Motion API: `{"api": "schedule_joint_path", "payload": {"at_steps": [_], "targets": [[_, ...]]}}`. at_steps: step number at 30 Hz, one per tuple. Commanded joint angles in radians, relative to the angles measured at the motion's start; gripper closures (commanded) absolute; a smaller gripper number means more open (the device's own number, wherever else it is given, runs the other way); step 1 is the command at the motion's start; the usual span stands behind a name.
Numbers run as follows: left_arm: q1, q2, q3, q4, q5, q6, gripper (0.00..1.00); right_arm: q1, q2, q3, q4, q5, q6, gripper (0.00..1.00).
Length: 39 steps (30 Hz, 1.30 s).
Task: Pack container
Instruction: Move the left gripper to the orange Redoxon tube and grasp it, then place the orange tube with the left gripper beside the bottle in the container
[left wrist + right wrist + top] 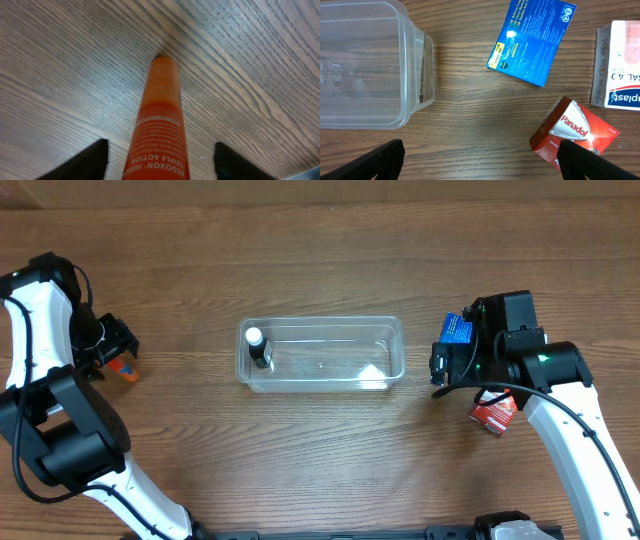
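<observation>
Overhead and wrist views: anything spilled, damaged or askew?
Nothing stands out. The container sits flat with one small bottle inside; the Panadol box and blue box lie angled outside it, unpacked, with no visible damage or spill.

Wooden table (320, 470) fills all three views; surface medium brown, darker streaks among lighter bands; grain runs left to right in overhead view; slightly darker band along far edge of overhead view; light soft, even; shadows on wood short and faint; left wrist view: grain diagonal, pale greyish sheen across boards; right wrist view: warmer brown, fine horizontal grain, mild glare at centre.
</observation>
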Motion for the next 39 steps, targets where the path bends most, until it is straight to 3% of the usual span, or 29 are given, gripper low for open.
{"api": "schedule_joint_path", "payload": {"at_steps": [1, 6, 9, 16, 23, 28, 32, 39], "targets": [[0.002, 0.001, -0.005, 0.008, -0.001, 0.005, 0.41, 0.003, 0.002, 0.027, 0.002, -0.009, 0.001, 0.0], [0.002, 0.001, -0.005, 0.006, -0.074, 0.005, 0.52, 0.003, 0.002, 0.027, 0.003, -0.009, 0.001, 0.0], [0.002, 0.001, -0.005, 0.007, -0.08, 0.005, 0.54, 0.003, 0.002, 0.027, 0.003, -0.009, 0.001, 0.0], [0.0, 0.001, -0.003, 0.01, -0.079, 0.005, 0.71, 0.003, 0.002, 0.027, 0.003, -0.009, 0.001, 0.0], [-0.006, -0.007, -0.003, 0.003, -0.078, 0.005, 0.8, 0.003, 0.002, 0.027, 0.003, -0.009, 0.001, 0.0], [-0.043, -0.107, -0.003, -0.024, -0.025, 0.02, 0.86, 0.003, 0.002, 0.027, 0.003, -0.009, 0.001, 0.0], [-0.124, -0.283, -0.003, -0.046, 0.012, 0.035, 0.86, 0.003, 0.002, 0.027, 0.006, -0.009, 0.001, 0.0], [-0.441, -0.549, -0.003, -0.107, 0.07, 0.016, 0.88, 0.003, 0.002, 0.027, 0.006, -0.009, 0.001, 0.0]]}}
